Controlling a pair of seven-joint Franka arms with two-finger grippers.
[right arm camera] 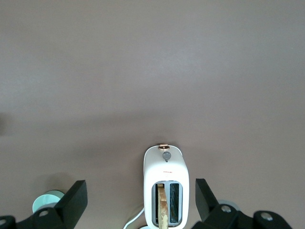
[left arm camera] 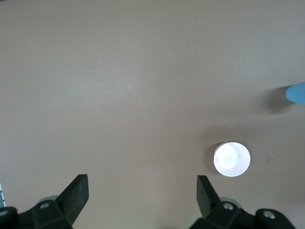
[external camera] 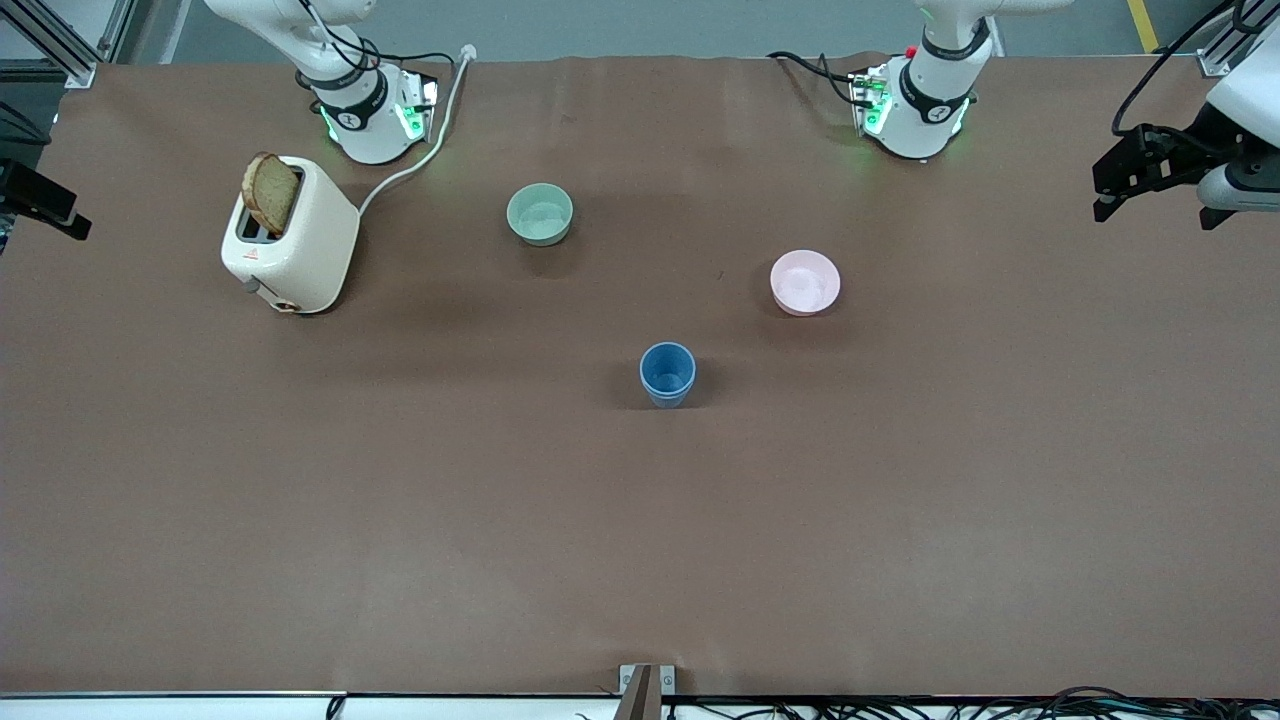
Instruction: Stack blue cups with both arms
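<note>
The blue cups [external camera: 667, 373] stand upright near the middle of the table as a single blue stack; a second rim line below the top rim looks like one cup nested in the other. An edge of the blue stack shows in the left wrist view [left arm camera: 298, 93]. My left gripper [external camera: 1150, 195] is open and empty, up in the air over the left arm's end of the table; its view shows it [left arm camera: 143, 195] with jaws wide apart. My right gripper [right arm camera: 139, 200] is open and empty, high above the toaster; its fingers show at the left edge of the front view.
A white toaster [external camera: 295, 245] with a bread slice [external camera: 270, 192] stands near the right arm's base, its cord running to the base. A pale green bowl [external camera: 540, 213] and a pink bowl [external camera: 805, 282] sit farther from the front camera than the cups.
</note>
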